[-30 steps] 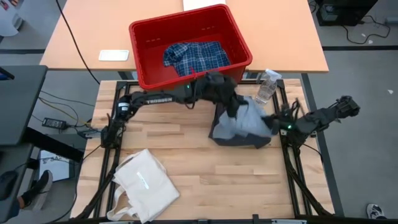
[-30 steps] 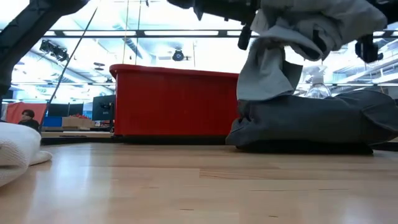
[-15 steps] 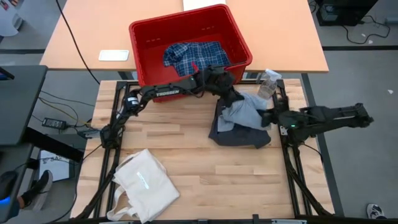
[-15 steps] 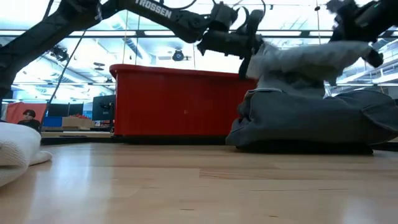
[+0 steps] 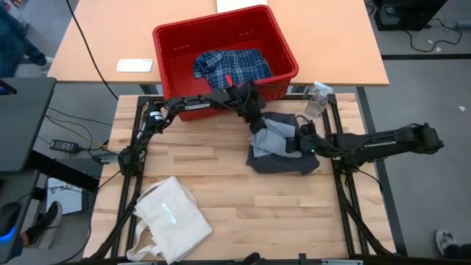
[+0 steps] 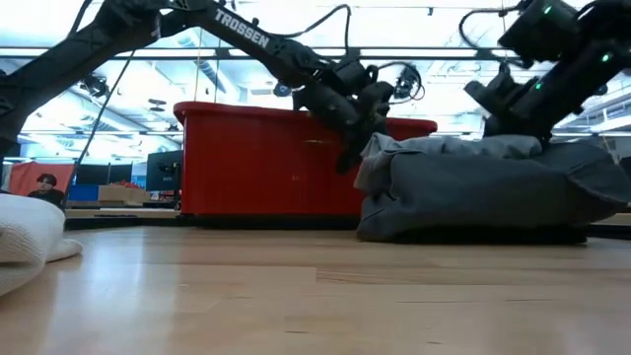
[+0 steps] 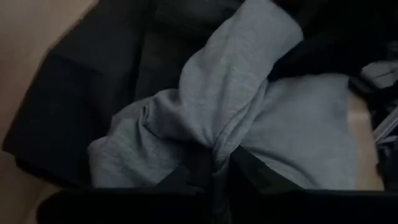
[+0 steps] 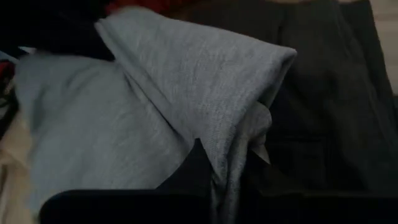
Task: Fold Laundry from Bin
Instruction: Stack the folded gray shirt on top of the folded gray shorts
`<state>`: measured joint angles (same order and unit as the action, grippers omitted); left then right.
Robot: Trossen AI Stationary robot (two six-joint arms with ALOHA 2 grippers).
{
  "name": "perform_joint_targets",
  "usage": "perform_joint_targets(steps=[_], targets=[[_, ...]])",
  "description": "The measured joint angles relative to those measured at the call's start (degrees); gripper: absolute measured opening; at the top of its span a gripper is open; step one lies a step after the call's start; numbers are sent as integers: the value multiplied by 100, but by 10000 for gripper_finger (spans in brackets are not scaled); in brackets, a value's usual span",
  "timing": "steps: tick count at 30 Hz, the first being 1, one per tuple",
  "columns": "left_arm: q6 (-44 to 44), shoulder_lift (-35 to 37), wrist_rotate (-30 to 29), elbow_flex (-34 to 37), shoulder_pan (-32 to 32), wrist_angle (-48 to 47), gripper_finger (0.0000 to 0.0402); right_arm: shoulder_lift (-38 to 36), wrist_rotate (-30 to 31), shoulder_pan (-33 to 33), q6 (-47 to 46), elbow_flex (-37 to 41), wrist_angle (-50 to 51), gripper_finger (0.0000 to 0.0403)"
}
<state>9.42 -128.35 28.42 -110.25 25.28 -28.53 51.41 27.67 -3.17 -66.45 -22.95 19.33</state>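
A pale wooden surface (image 5: 221,191) fills the middle of the high view, with a second, tan surface (image 5: 110,37) above it at the top of the frame. The red bin (image 5: 224,53) sits at upper centre, straddling the two, and holds a blue-and-white plaid shirt (image 5: 232,66). Just below and right of the bin, at centre right, a dark grey garment (image 5: 283,158) lies in a heap, and a light grey piece (image 5: 276,136) is draped on top of it.

The left arm reaches in from centre left along the bin's front wall; its left tool (image 5: 255,126) is at the upper left edge of the light grey piece, and in the left wrist view its fingers are nipped on a fold of that cloth (image 7: 211,124). The right arm stretches in from the right edge; the right tool (image 5: 298,143) meets the same piece on its right side, pinching a pleat of it (image 8: 230,112) in the right wrist view.

A cream tote (image 5: 173,217) lies at lower left. A clear bottle (image 5: 316,99) stands right of the bin, and a white slab (image 5: 135,65) rests at upper left.
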Motion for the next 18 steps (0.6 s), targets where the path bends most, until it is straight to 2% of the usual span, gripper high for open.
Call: perform_joint_targets(steps=[3, 8, 13, 18], targets=[[-152, -9, -54, 37, 17, -162, 49, 201, -368, -88, -31, 45, -188, 44], [-371, 100, -136, 24, 74, -549, 79, 88, -659, -92, -88, -183, 149, 148], [-347, 279, -162, -114, 106, -993, 114, -342, -413, -198, -88, -660, 1102, 236], [-4, 525, 9, -123, -101, -563, 129, -660, 6, -304, 52, -1275, 2051, 262]])
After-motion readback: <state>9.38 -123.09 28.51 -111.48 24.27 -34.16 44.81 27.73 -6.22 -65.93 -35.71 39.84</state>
